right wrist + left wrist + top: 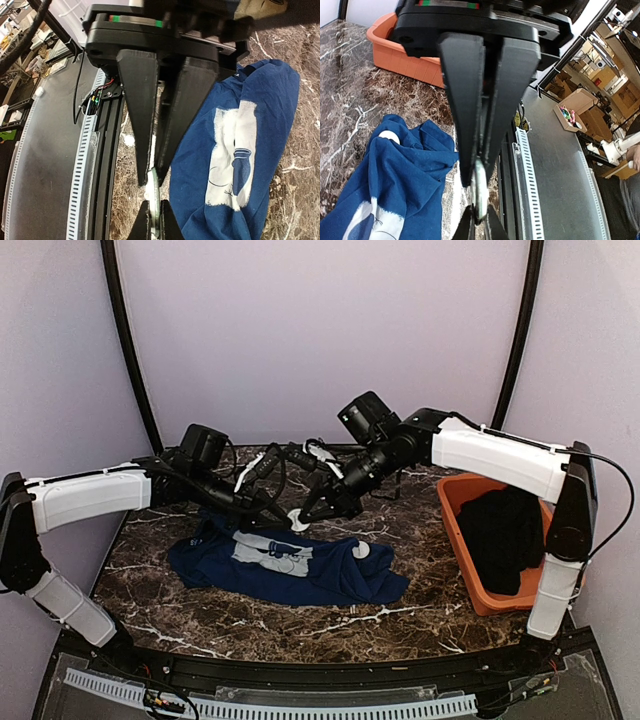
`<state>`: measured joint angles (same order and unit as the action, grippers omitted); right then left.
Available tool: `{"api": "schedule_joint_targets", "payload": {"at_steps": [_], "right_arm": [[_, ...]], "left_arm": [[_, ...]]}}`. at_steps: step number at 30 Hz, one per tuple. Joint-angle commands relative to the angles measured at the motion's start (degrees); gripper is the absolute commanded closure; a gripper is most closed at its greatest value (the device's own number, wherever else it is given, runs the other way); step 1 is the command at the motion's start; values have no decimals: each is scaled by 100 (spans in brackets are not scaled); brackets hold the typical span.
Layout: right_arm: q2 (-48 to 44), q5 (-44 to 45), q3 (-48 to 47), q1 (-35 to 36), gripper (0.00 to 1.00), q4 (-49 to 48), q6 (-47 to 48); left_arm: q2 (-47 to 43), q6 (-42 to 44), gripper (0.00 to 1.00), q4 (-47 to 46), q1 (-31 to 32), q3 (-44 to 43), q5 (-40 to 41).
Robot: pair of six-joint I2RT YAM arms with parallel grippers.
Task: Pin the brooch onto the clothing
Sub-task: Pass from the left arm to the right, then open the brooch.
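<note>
We see both arms meeting near the centre of the top view, left gripper (479, 182) opening and right gripper (152, 172) pinched tight at opposite edges of the brooch (298, 520) (edge-on in both wrist views). The brooch is held clear of the navy T-shirt (290, 565), at the shirt's upper edge in the top view. The shirt lies crumpled lower centre on the marble table (200, 600), with an orange bin (462, 560) holding a black garment (510, 530) at right.
</note>
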<state>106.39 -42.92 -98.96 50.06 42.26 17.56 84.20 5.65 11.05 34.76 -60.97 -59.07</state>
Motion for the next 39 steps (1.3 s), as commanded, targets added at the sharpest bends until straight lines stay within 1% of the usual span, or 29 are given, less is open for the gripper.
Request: {"api": "schedule_joint_targets", "payload": {"at_steps": [1,2,5,6,9,10,12,14,16,18,21,22,23,27,29,33,36,39], "right_arm": [[-192,-200,169,-64,100,-259,-1],[-219,-219,212,-83,100,-309,-33],[-363,-314,373,-168,100,-522,-178],[-439,-341,462,-199,100,-619,-246],[-647,-400,699,-286,100,-967,-474],[-733,-401,813,-313,100,-1138,-579],[-912,-364,1089,-353,100,-1575,-822],[-1085,-208,1447,-359,100,-2194,-1199],[-1260,-98,1946,-358,100,-3096,-1701],[-1413,30,2518,-349,100,-4228,-2412],[-1565,308,3412,-333,100,-6324,-3452],[-1576,416,3636,-304,100,-6854,-3716],[-1556,557,3771,-256,100,-7176,-3916],[-1500,1613,3987,75,100,-7721,-4027],[-1482,1927,4158,183,100,-8178,-4207],[-1449,2183,4354,287,100,-8743,-4381],[-1450,2204,4318,344,100,-8769,-4357],[-1469,2239,4324,409,100,-8727,-4238]], "left_arm": [[-46,-16,88,118,22,-129,-14],[-80,-27,79,109,22,-116,23],[-138,-31,69,75,17,-92,52],[-171,-30,64,70,15,-84,46],[-262,-53,55,21,-46,-68,8],[-332,-89,50,-32,-69,-25,0],[-458,-302,44,-364,-168,116,-27],[-566,-615,40,-795,-261,264,-89],[-632,-917,39,-1149,-365,377,-105],[-644,-1109,40,-1418,-446,433,-160],[-602,-1329,40,-1688,-503,488,-325],[-587,-1369,40,-1730,-505,498,-360],[-556,-1471,40,-1857,-505,520,-465],[-533,-1703,37,-2191,-506,594,-697],[-536,-1705,34,-2211,-506,611,-712],[-518,-1689,33,-2185,-506,605,-699],[-477,-1608,34,-2022,-506,562,-618],[-439,-1621,37,-2026,-506,550,-632]]}}
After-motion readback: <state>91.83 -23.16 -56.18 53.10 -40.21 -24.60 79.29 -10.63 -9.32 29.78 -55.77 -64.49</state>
